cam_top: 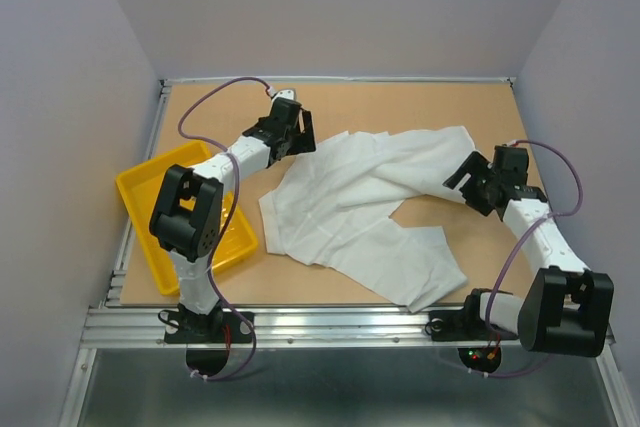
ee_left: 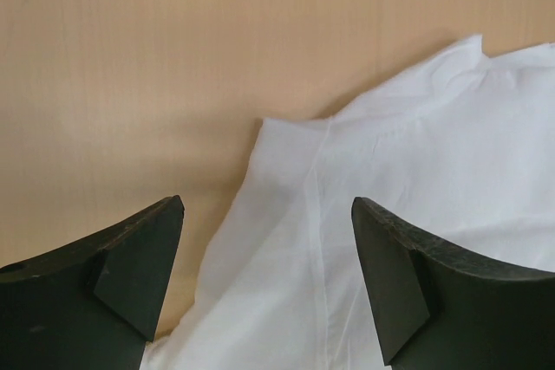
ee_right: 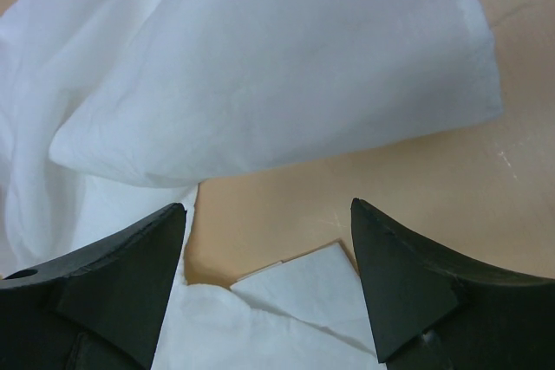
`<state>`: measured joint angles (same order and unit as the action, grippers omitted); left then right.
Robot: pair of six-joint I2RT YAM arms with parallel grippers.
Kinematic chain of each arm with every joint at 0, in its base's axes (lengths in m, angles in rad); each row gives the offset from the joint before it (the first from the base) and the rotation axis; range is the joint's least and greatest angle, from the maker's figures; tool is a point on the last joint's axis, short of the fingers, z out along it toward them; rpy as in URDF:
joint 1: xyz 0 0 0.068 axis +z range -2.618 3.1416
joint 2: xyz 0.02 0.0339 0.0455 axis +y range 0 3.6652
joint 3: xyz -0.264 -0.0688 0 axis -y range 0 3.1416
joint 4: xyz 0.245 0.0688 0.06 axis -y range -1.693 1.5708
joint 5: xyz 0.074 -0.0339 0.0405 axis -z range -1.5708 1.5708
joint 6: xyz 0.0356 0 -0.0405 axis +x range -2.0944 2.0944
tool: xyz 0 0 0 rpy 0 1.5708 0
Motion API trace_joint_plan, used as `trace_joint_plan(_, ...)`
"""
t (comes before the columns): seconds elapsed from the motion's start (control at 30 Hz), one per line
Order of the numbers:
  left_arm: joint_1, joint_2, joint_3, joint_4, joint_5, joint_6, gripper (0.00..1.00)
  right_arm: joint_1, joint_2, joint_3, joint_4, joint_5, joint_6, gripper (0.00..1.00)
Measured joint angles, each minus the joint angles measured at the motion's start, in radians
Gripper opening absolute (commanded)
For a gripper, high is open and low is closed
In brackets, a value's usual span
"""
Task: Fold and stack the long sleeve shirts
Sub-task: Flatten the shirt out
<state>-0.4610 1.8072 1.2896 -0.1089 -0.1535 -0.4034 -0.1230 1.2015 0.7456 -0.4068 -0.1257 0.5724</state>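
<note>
The left fingers (cam_top: pixel 293 137) stand spread wide with nothing between them. They hover over the far left corner of the white shirt (cam_top: pixel 350 209), where a seamed edge (ee_left: pixel 316 214) meets bare counter (cam_top: pixel 420 107). I'd guess they sit there to take that edge for a fold. The right fingers (cam_top: pixel 468 173) are just as wide apart and just as empty, hanging over the shirt's far right end, above a puffed fold of cloth (ee_right: pixel 260 67). The shirt lies rumpled across the middle of the counter, one part trailing toward the near edge, nowhere near squared up. That seems to be why the arms sit at its opposite ends, likely to spread it flat first. A yellow tray (cam_top: pixel 135 187) waits at the left, just beside the shirt and partly hidden by the left arm.
</note>
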Motion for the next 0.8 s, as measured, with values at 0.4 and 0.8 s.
trace_joint_plan(0.4, -0.002, 0.148, 0.079, 0.003, 0.035, 0.2, 0.76, 0.163, -0.047, -0.029, 0.014, -0.119, -0.045, 0.82)
trace_joint_plan(0.8, -0.003, 0.202, 0.093, 0.0, 0.022, 0.259, 0.25, 0.52, 0.178, 0.01, 0.074, -0.014, -0.034, 0.68)
